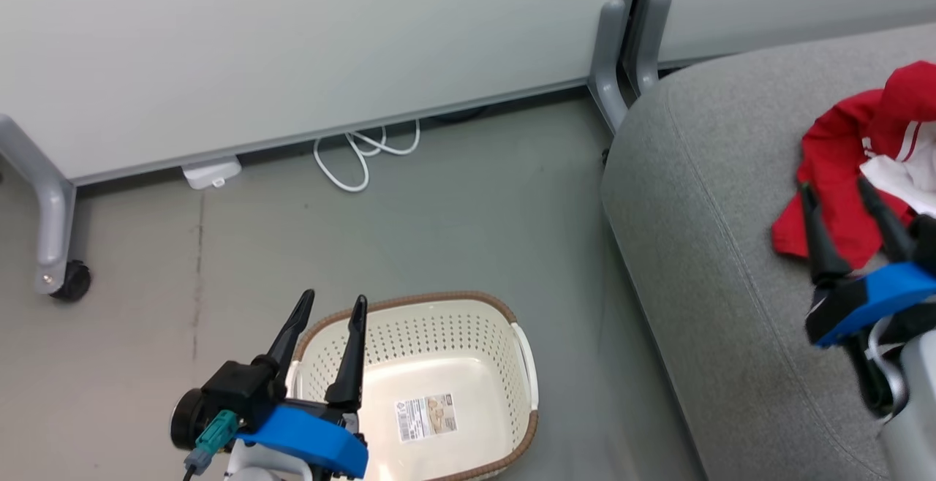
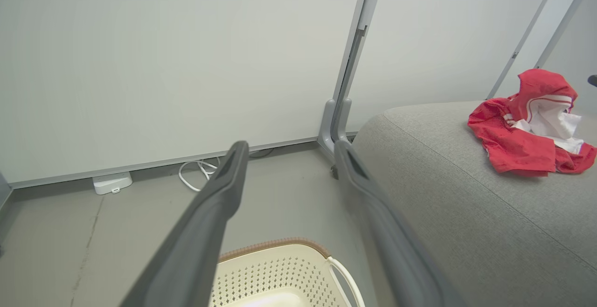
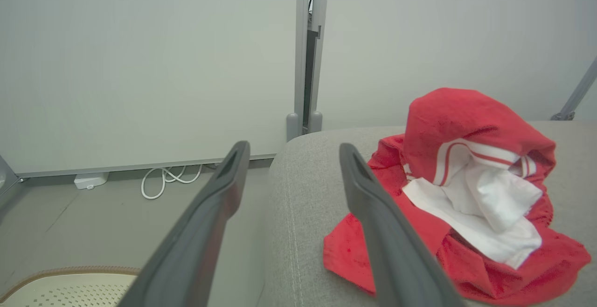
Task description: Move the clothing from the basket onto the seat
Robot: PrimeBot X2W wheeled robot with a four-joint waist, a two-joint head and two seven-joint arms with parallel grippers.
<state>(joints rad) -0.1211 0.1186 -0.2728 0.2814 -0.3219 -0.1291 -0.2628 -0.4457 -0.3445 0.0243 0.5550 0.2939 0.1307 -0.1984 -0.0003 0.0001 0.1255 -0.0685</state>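
The red clothing (image 1: 848, 152) with white stripes and trim lies crumpled on the grey seat (image 1: 702, 196) at the right; it also shows as a red heap (image 2: 522, 134) in the left wrist view and close up (image 3: 466, 195) in the right wrist view. My right gripper (image 1: 841, 188) is open just in front of the heap, holding nothing. The cream basket (image 1: 439, 386) with a brown rim stands on the floor at lower centre, showing only a label inside. My left gripper (image 1: 333, 302) is open over the basket's left rim.
White partition panels on grey legs (image 1: 614, 64) stand behind, with a castor (image 1: 69, 280) at the left. A white cable (image 1: 362, 156) and a small white box (image 1: 210, 172) lie at the panel's foot. Grey floor lies between basket and sofa.
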